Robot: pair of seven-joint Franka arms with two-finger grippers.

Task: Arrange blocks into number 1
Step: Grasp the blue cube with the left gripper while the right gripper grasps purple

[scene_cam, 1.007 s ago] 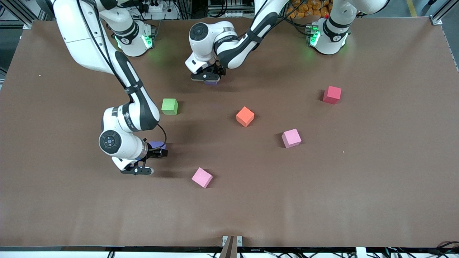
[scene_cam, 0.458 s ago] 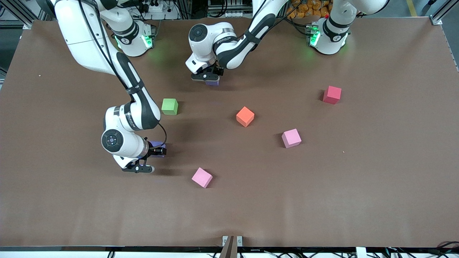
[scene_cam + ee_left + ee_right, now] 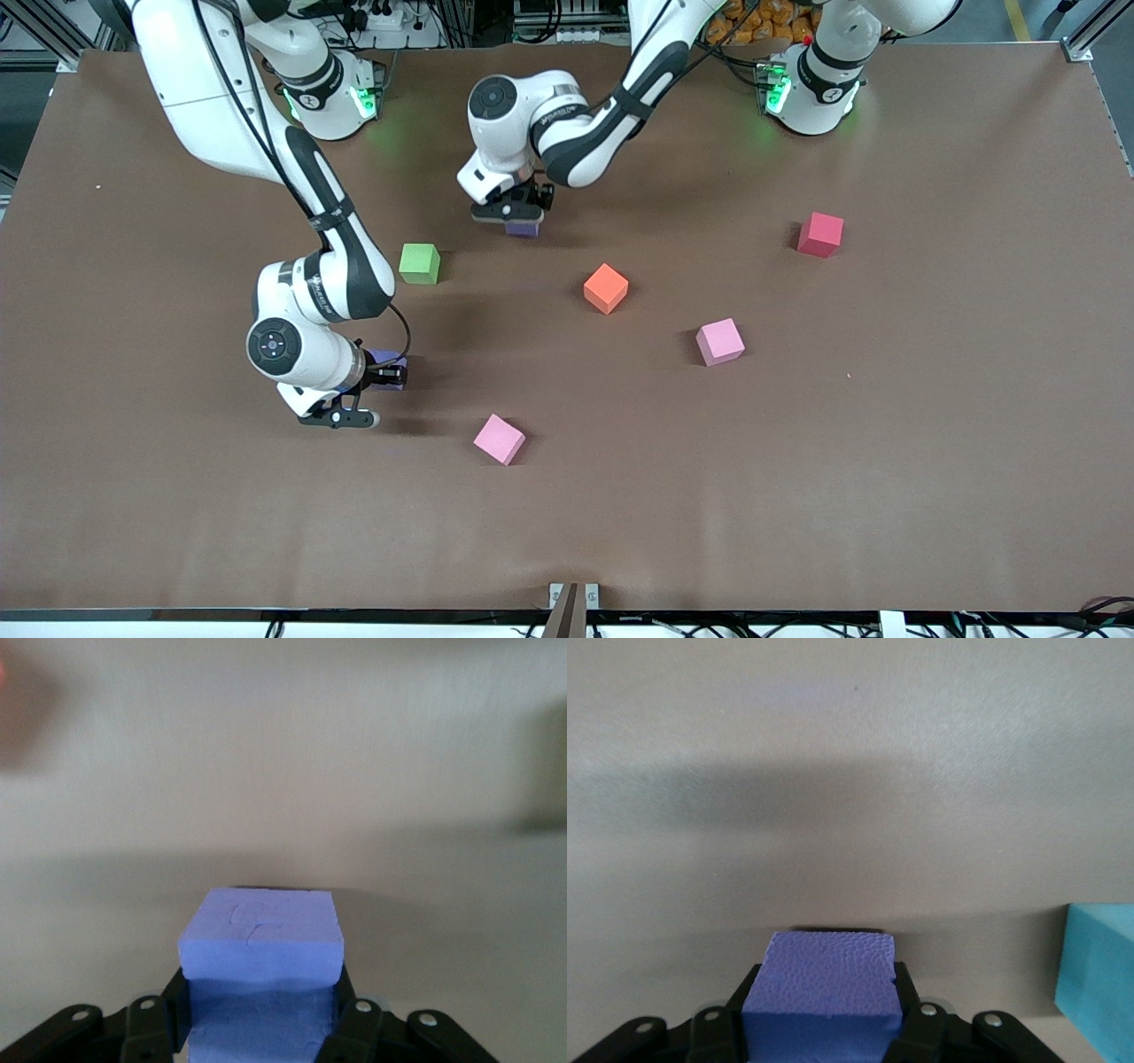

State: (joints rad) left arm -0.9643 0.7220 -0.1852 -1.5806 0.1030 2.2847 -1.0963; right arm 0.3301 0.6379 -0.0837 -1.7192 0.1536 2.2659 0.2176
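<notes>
Toward the right arm's end from the orange block [image 3: 606, 288], and low over the brown table [image 3: 797, 496]: right gripper [image 3: 381, 374], fingers pressed narrow against 2 opposite faces of purple block 1 [image 3: 391, 361]. Same grip in the right wrist view: purple block 1 [image 3: 824, 988] wedged between the black fingers [image 3: 740, 1028], with a cyan block [image 3: 1103, 979] resting on the table just beside it. Cannot tell from the front view where that cyan block lies.

Next, green block [image 3: 419, 263], on the table, toward the right arm's end from the orange block and slightly farther from the front camera.

Then pink block [image 3: 499, 439], well nearer to the front camera than the orange block, turned corner-on.

Then left gripper [image 3: 521, 220], reaching in from the left arm's base, low over the table, a little toward the right arm's end from the orange block. Fingers closed narrow on purple block 2 [image 3: 523, 229]. In the left wrist view, purple block 2 [image 3: 261, 943] sits squarely between the fingers [image 3: 354, 1019].

Orange block itself: alone near the table's middle, turned corner-on.

Toward the left arm's end from it: light pink block [image 3: 719, 342], a little nearer to the front camera; then red block [image 3: 820, 235], a little farther from it.
</notes>
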